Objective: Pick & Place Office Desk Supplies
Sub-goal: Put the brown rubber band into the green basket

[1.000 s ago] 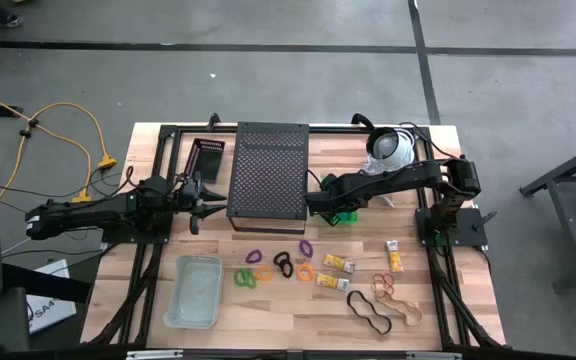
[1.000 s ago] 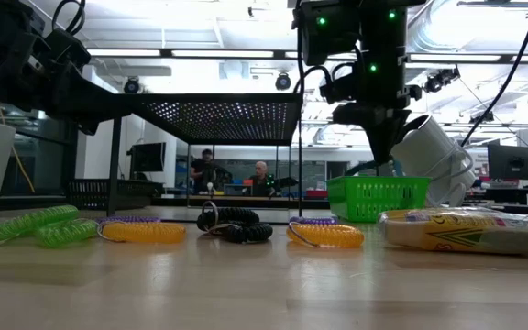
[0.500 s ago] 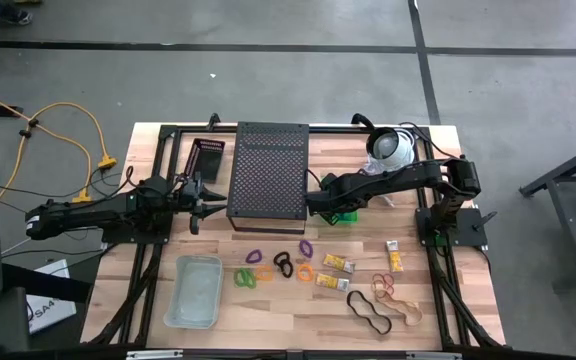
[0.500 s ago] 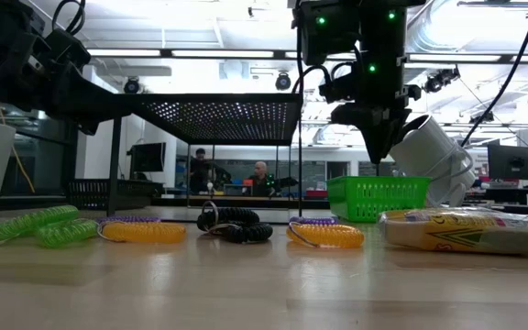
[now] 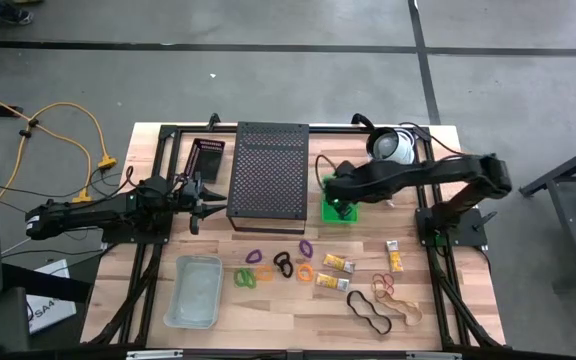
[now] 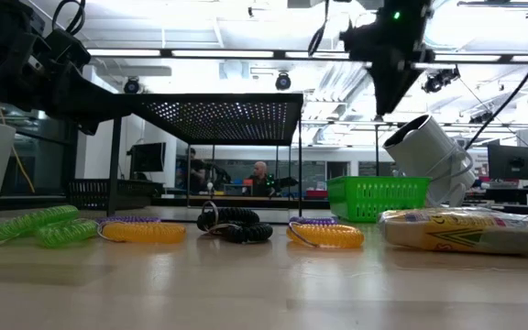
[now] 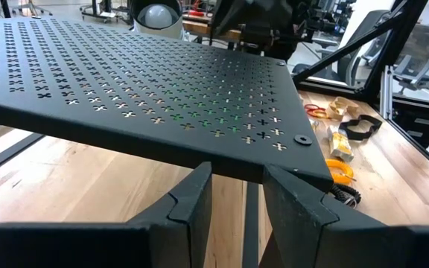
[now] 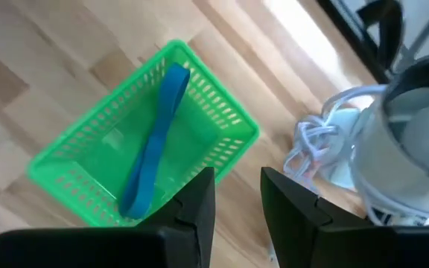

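Note:
Coiled loops lie in a row near the table's front: purple (image 5: pixel 251 256), green (image 5: pixel 243 277), orange (image 5: pixel 305 270) and black (image 5: pixel 284 265). To their right are yellow packets (image 5: pixel 338 264) and rubber bands (image 5: pixel 383 287). A blue band (image 8: pixel 155 141) lies slantwise inside the green basket (image 5: pixel 340 211). My right gripper (image 8: pixel 237 195) hangs open above that basket with nothing between its fingers. My left gripper (image 7: pixel 237 208) stands open and level at the near left corner of the black perforated stand (image 5: pixel 268 170). One of the stand's legs (image 7: pixel 252 223) shows in the gap between its fingers.
A clear tray (image 5: pixel 195 290) sits at the front left and a small black basket (image 5: pixel 208 158) at the back left. The white dome device (image 5: pixel 393 148) with its cable (image 8: pixel 315 141) stands just behind the green basket. Black frame rails run along the table's sides.
My right gripper has risen from just above the green basket. In the low view it has climbed well above the basket's rim. The left arm has kept still.

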### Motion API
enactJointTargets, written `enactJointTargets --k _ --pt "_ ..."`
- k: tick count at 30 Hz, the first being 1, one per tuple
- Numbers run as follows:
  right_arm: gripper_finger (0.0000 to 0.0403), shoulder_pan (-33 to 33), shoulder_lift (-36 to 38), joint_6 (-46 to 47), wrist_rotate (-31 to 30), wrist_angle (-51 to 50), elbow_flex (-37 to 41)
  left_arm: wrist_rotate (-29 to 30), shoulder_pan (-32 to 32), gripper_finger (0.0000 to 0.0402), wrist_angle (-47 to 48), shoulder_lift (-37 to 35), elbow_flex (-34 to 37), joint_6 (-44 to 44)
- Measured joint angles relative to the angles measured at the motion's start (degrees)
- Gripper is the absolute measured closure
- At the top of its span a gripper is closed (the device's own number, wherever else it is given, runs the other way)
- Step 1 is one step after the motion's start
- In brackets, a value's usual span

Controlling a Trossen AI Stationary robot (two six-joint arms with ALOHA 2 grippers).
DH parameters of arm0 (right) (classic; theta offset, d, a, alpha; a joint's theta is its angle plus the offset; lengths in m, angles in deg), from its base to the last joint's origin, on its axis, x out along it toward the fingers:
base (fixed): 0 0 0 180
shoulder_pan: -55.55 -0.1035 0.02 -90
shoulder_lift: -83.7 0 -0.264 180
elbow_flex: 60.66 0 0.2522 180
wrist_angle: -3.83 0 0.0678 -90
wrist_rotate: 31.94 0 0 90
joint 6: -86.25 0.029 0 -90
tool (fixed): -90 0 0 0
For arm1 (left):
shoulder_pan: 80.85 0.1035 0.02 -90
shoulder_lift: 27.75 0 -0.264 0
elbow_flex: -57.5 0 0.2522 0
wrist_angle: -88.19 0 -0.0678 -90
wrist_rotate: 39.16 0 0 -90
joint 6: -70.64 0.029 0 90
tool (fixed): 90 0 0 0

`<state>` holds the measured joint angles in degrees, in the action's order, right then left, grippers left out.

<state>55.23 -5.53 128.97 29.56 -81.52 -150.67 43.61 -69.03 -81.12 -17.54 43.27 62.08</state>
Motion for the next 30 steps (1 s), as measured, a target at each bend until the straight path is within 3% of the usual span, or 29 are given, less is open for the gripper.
enactJointTargets --k 7,16,21,30 --pt "0.0305 -4.0 1.2 -4.3 0.7 0.5 0.8 0.0 0.0 0.0284 0.0 0.0 0.0 0.0" --pt "0.0306 -13.2 2.3 -3.4 8.8 0.9 3.3 0.0 0.0 0.0284 0.0 0.0 0.0 0.0" --pt "0.0306 -20.6 2.8 4.7 11.5 3.0 6.0 0.0 0.0 0.0284 0.0 0.0 0.0 0.0" --pt "0.0306 -37.1 2.8 28.1 14.1 7.1 10.5 0.0 0.0 0.0284 0.0 0.0 0.0 0.0"
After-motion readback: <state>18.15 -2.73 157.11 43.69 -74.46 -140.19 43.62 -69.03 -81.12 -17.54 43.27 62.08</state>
